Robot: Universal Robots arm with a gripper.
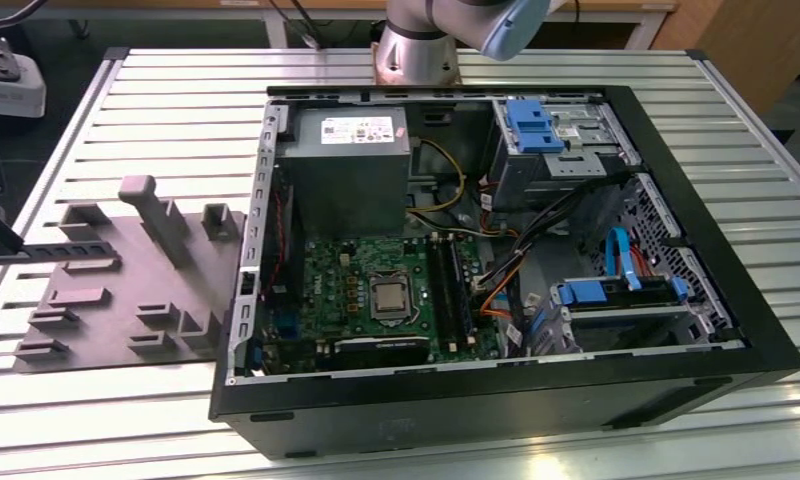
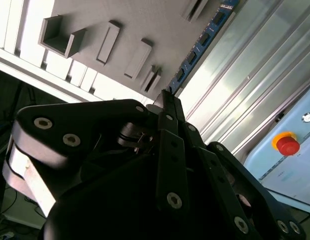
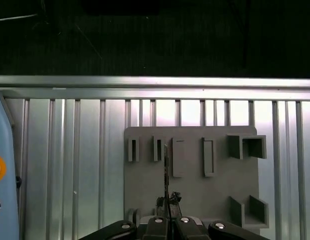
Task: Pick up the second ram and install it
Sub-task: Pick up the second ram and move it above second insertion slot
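The second ram (image 1: 60, 247) is a slim dark stick with black chips. It hangs level over the grey moulded tray (image 1: 120, 300) at the exterior view's left. My gripper (image 1: 3, 250) is shut on one end of it at the picture's edge. In the second wrist view the fingers meet at the gripper (image 2: 165, 100), and the blue-green ram (image 2: 200, 45) runs out from them above the tray (image 2: 95, 20). In the first wrist view the ram (image 3: 166, 170) shows edge-on, rising from the gripper (image 3: 167, 205) over the tray (image 3: 195, 200).
An open computer case (image 1: 507, 400) lies on the slatted metal table (image 1: 173, 110), to the exterior view's right of the tray. Inside are the green motherboard (image 1: 360, 290), long black slots (image 1: 447, 290) and a grey power supply (image 1: 340, 170). A red button (image 2: 287, 145) sits on a light blue box.
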